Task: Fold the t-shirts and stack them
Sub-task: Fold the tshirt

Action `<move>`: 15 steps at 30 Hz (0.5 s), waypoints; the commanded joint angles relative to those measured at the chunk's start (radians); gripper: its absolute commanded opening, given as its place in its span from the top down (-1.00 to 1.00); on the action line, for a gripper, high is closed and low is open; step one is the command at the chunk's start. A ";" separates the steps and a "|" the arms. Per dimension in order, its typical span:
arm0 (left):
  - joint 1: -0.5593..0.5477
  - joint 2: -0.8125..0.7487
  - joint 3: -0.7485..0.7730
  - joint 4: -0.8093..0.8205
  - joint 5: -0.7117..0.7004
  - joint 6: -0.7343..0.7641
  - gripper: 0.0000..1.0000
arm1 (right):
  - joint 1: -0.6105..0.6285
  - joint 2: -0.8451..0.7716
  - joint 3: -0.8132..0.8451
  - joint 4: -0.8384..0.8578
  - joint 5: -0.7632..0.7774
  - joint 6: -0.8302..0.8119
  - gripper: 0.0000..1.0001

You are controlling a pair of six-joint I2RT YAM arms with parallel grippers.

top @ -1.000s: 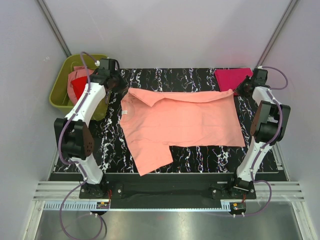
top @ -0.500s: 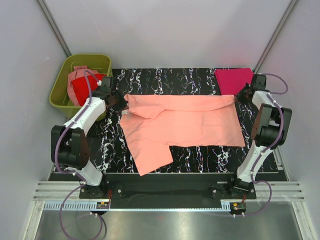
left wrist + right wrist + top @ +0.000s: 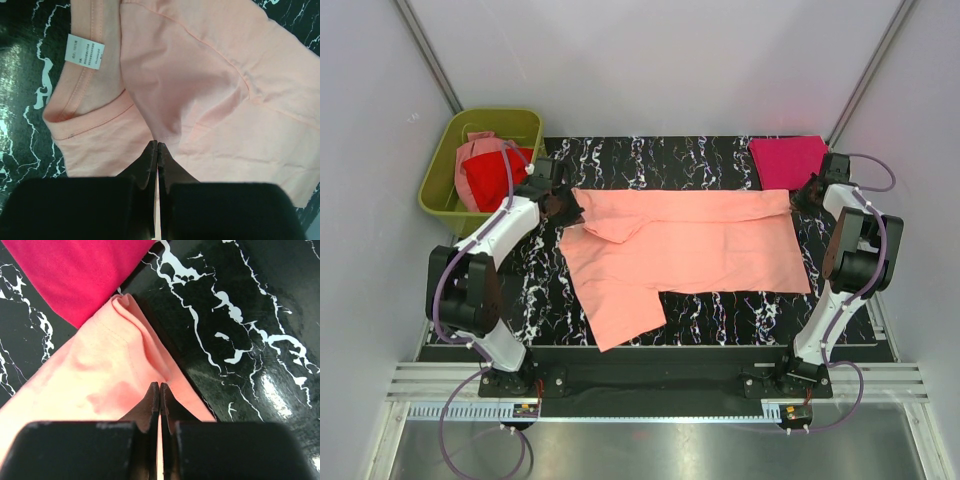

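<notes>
A salmon-peach t-shirt (image 3: 690, 245) lies spread across the black marbled table, its far edge folded toward me. My left gripper (image 3: 563, 207) is shut on its far left corner by the collar; the cloth (image 3: 200, 100) and white label (image 3: 84, 50) show in the left wrist view, pinched at my left gripper (image 3: 157, 145). My right gripper (image 3: 803, 193) is shut on the shirt's far right corner; in the right wrist view the cloth (image 3: 110, 370) bunches at my right gripper (image 3: 159, 386). A folded magenta-pink t-shirt (image 3: 787, 160) lies at the far right and also shows in the right wrist view (image 3: 75, 270).
An olive-green bin (image 3: 442, 170) stands off the table's far left corner. It holds a red t-shirt (image 3: 485, 180) and a dusty pink one (image 3: 475, 150). One sleeve of the salmon shirt (image 3: 620, 315) reaches toward the table's near edge.
Both grippers have pulled the shirt's far edge toward the near side, folding it over. The left gripper moved nearer and lower; the right moved slightly nearer.
</notes>
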 commanded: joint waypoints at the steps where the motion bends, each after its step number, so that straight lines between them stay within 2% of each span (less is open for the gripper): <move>1: 0.000 -0.019 0.015 0.002 -0.058 0.027 1.00 | 0.002 -0.022 0.058 -0.022 0.051 -0.021 1.00; 11: -0.011 -0.090 -0.024 -0.013 -0.045 0.030 1.00 | 0.002 -0.016 0.050 -0.053 0.101 -0.032 1.00; 15: -0.006 -0.089 0.045 -0.083 -0.100 0.053 1.00 | 0.003 -0.022 0.089 -0.060 0.095 -0.039 1.00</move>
